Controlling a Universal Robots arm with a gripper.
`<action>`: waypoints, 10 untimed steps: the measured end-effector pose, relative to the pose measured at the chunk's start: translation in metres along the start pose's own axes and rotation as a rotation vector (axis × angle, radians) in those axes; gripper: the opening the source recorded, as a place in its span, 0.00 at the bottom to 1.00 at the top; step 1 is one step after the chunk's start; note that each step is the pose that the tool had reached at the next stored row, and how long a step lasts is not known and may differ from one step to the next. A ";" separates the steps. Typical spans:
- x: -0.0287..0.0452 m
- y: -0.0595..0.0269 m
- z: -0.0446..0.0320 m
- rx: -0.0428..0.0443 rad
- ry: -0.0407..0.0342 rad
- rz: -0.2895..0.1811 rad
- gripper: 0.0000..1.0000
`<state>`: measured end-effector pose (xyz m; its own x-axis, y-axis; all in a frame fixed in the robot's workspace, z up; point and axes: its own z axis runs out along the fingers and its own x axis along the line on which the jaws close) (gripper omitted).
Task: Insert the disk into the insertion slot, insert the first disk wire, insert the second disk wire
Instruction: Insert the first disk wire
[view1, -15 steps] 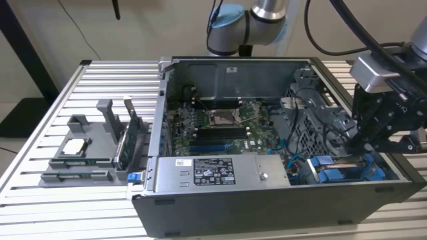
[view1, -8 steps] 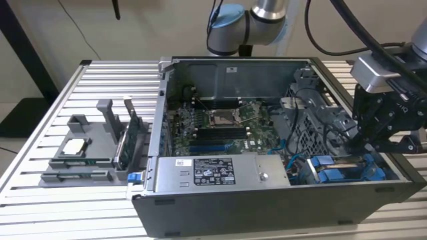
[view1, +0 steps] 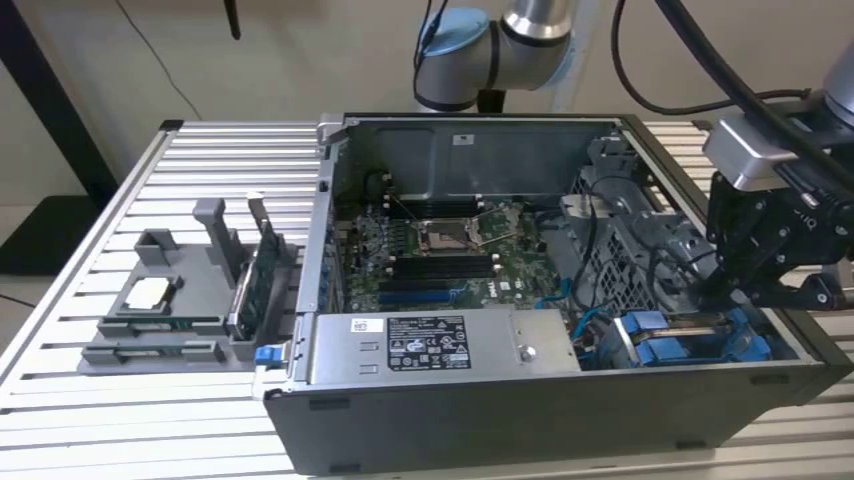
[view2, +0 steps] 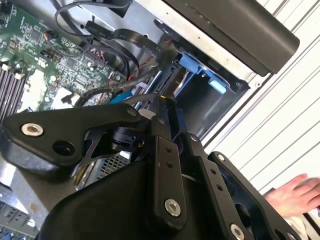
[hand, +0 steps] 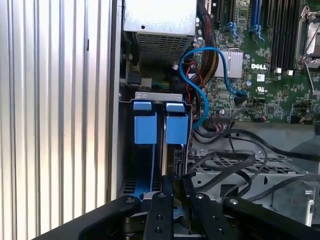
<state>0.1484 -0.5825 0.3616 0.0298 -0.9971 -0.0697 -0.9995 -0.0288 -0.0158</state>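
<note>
The exterior view looks down from a raised, fairly distant spot onto the open computer case (view1: 534, 410) on the tabletop (view1: 200, 160). Both wrist views sit close behind the tool (hand: 175, 192), facing past it, and share the blue-edged drive cage (hand: 160, 127) just ahead and the motherboard (hand: 260, 85) beyond.

The table (view1: 134, 420) had a top of pale metal slats with narrow grooves between them. An open computer case (view1: 507, 425) lay on its side on the slats, open face up, taking up the middle and the exterior view's right. A grey holder block (view1: 174, 335) sat flat on the slats at the exterior view's left, close beside the case; whether the two touched could not be told. In the first wrist view bare slats (hand: 50, 125) ran alongside the case wall.
</note>
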 end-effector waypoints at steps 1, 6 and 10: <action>-0.0001 -0.0003 0.0005 0.0000 0.0001 0.000 0.19; -0.0008 -0.0020 0.0036 -0.0003 -0.0002 -0.004 0.19; -0.0015 -0.0042 0.0063 -0.0006 -0.0001 -0.007 0.19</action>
<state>0.1527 -0.5804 0.3555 0.0366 -0.9969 -0.0698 -0.9992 -0.0356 -0.0157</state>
